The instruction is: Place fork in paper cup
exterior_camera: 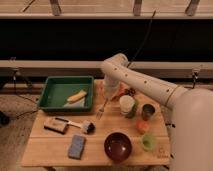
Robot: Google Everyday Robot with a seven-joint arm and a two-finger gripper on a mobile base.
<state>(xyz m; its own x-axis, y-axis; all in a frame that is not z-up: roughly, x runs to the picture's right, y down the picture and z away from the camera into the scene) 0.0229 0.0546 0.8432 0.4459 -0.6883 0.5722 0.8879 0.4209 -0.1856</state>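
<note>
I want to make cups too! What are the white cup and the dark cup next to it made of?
The white cup looks like paper: pale, matte, no shine. The dark cup looks like metal, with a dull gleam on its rim, though that is a guess. The gripper hangs left of them with the fork below it.

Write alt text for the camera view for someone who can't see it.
A white robot arm's gripper holds a fork tines-down above a wooden table, left of a white paper cup. Also on the table: a green tray, a brush, a blue sponge and a dark red bowl.
</note>
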